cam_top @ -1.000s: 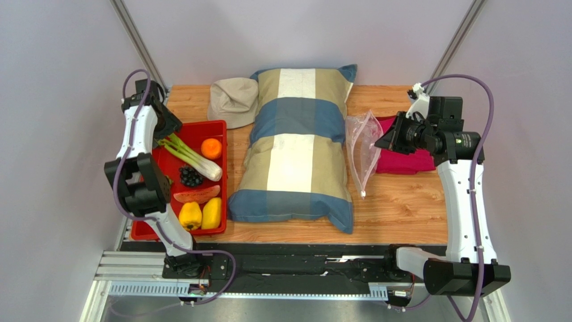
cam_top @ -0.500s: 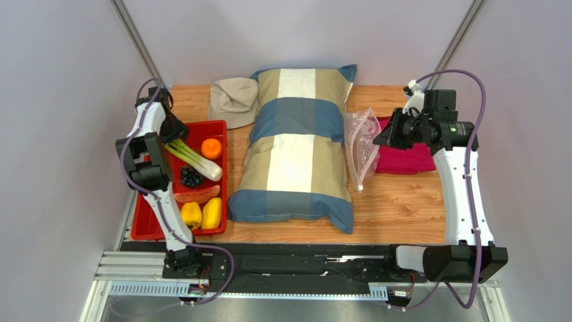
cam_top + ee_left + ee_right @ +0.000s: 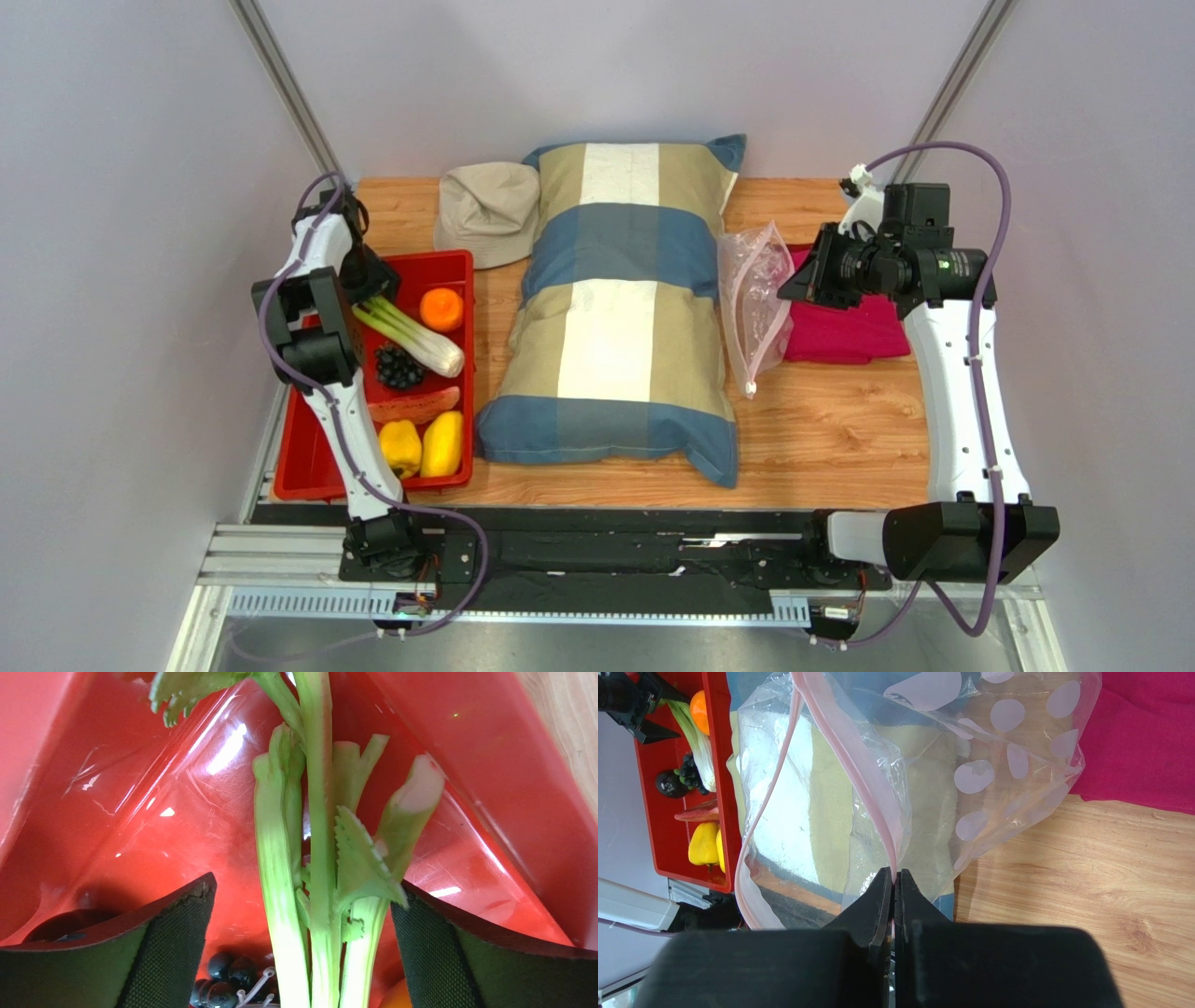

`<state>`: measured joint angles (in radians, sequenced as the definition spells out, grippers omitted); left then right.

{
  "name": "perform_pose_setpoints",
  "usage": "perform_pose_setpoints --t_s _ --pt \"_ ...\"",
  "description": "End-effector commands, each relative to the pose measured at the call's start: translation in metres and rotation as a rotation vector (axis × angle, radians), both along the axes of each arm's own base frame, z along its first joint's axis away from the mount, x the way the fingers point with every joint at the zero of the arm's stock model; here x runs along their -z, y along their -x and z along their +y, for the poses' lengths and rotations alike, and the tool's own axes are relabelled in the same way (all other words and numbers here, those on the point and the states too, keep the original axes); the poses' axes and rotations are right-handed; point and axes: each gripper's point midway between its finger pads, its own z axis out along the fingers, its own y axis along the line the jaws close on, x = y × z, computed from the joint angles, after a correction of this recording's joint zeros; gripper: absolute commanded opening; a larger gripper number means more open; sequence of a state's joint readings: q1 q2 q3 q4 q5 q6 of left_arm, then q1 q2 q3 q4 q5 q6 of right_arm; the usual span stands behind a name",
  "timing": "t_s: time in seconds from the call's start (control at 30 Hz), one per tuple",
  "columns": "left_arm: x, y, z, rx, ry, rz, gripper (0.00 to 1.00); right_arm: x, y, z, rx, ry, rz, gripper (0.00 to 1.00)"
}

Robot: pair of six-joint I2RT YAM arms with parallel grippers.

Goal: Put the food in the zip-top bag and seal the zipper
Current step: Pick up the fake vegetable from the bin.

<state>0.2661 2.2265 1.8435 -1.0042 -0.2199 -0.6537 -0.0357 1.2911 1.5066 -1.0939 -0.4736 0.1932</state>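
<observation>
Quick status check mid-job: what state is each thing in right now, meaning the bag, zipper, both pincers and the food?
right pincer: shut on the zipper.
zipper: unsealed, one side pinched.
bag: hanging from that grip, mouth open, empty.
left pincer: open, a finger either side of the celery.
celery: lying in the tray, not gripped.
orange, grapes, peppers: loose in the tray.

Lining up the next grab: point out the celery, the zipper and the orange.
celery (image 3: 320,798), left wrist view, middle stalk.
zipper (image 3: 852,777), right wrist view, pink strip, mid-length.
orange (image 3: 442,308), top external view, its centre.
</observation>
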Motion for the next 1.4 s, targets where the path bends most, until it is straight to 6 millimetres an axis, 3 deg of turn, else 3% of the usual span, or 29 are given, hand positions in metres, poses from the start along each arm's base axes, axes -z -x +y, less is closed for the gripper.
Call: perform_pose_setpoints --t_s 0.0,0.2,0.23,0.27,0.3,0.4,0.7,0.87,0.97,1.17,1.27,1.37 --pt "-0.004 -0.008 0.008 0.017 -0.025 -0.002 0.84 -0.014 -0.008 0.001 -0.020 0.011 -0.071 0.00" --pt "-0.021 -0.012 -0.007 0.044 0.044 -0.071 0.49 -0.014 -0.010 0.001 -0.023 0.012 -0.072 0.00" --pt "-0.033 -0.014 -0.007 0.044 0.045 -0.104 0.44 -0.014 -0.009 0.001 -0.024 0.011 -0.074 0.00" --pt "-0.036 -0.013 -0.009 0.050 0.051 -0.116 0.36 -0.015 -0.010 0.001 -0.022 0.013 -0.077 0.00" --pt "-0.042 -0.014 -0.012 0.056 0.064 -0.136 0.20 -0.016 -0.009 0.001 -0.023 0.014 -0.078 0.00" --pt "-0.073 -0.016 -0.019 0.065 0.076 -0.215 0.00 -0.018 -0.006 0.000 -0.024 0.021 -0.085 0.00" --pt "-0.177 -0.015 -0.043 0.170 0.120 -0.477 0.00 -0.023 0.003 -0.002 -0.036 0.043 -0.116 0.00" --pt "-0.246 -0.002 -0.063 0.248 0.118 -0.649 0.00 -0.030 0.010 -0.005 -0.030 0.063 -0.127 0.00" --pt "-0.287 0.006 -0.081 0.333 0.076 -0.751 0.00 -0.033 0.019 -0.009 -0.020 0.093 -0.117 0.00" --pt "-0.361 0.028 -0.136 0.564 -0.053 -0.961 0.00 -0.030 0.046 -0.020 -0.007 0.178 -0.078 0.00" --pt "-0.393 0.040 -0.163 0.666 -0.110 -1.060 0.00 -0.025 0.066 -0.019 -0.033 0.186 -0.017 0.00" --pt "-0.413 0.047 -0.176 0.702 -0.142 -1.126 0.00 -0.034 0.084 -0.011 -0.069 0.156 -0.007 0.00"
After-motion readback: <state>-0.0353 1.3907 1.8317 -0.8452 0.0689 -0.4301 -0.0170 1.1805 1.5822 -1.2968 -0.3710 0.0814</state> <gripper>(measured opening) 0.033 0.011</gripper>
